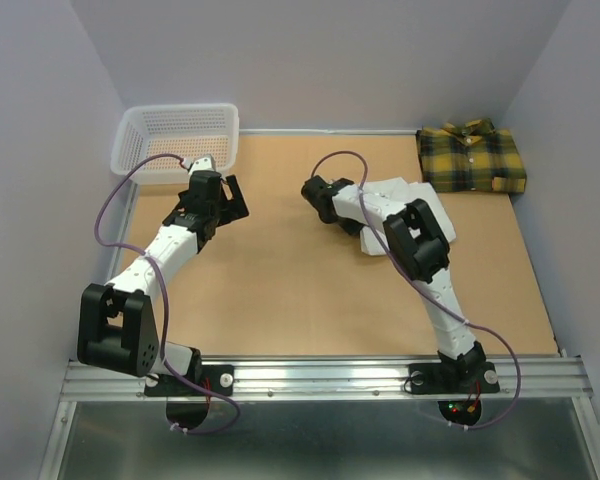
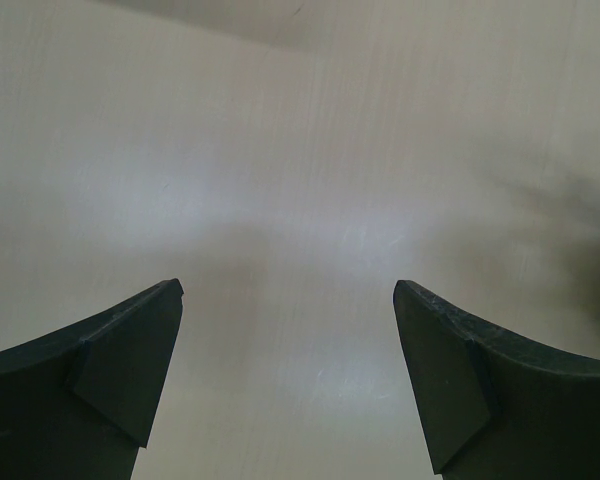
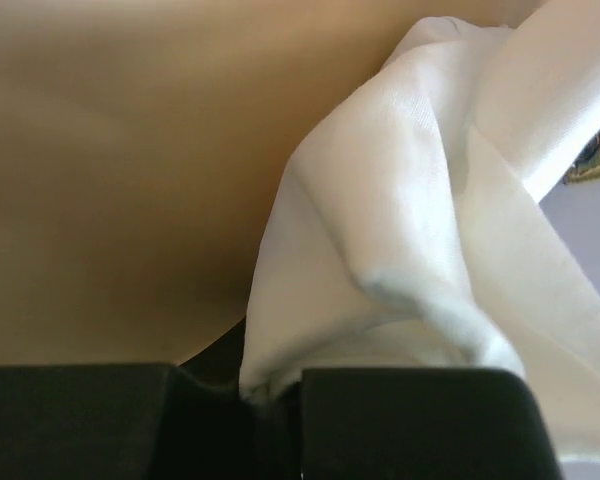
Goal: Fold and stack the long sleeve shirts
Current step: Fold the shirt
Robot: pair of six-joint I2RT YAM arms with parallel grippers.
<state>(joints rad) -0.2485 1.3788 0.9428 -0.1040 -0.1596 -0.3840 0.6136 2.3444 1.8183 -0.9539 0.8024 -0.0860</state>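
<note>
White shirt (image 3: pixel 380 230) edge is pinched in closed right gripper (image 3: pixel 272 388) | left gripper (image 2: pixel 288 295) is held wide open, empty | cloth judged soft, light, limp; best gripped at edges

A tan table (image 1: pixel 280 300) holds a white mesh basket (image 1: pixel 180 135) at its far left corner. A folded plaid shirt (image 1: pixel 471 158) lies at its far right corner. A white shirt (image 1: pixel 410 190) lies bunched to the right of the table's middle, partly under the right arm. The right gripper (image 1: pixel 315 195) sits low near the table's centre, at the white cloth's edge. The left gripper (image 1: pixel 236 198), jaws spread, hangs over the table's far left part.
</note>
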